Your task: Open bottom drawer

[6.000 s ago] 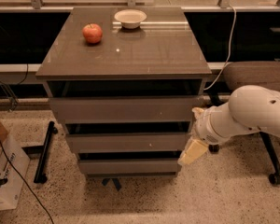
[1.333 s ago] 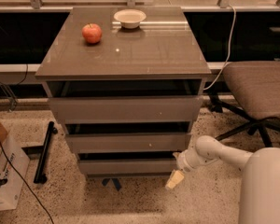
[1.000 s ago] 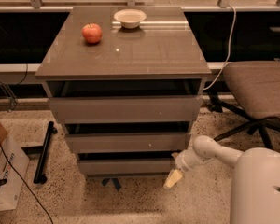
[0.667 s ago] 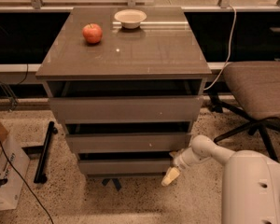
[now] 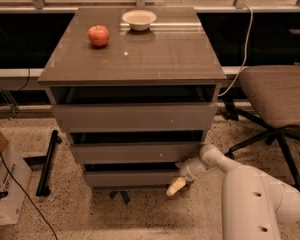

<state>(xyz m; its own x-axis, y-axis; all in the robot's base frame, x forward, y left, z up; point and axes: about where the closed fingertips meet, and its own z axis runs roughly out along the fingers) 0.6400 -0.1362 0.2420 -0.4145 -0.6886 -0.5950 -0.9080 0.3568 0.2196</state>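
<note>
The bottom drawer (image 5: 132, 178) sits lowest in the cabinet, under the front edge of the surface (image 5: 155, 59), with a dark gap above its front. The claw (image 5: 176, 186) hangs at that drawer's lower right corner — wide open. An apple (image 5: 98, 35) lies toward the surface's back left corner, and a bowl (image 5: 139, 19) sits at the back edge.

Tool (image 5: 176, 186) low at the right end of the bottom drawer (image 5: 130, 178) front.
</note>
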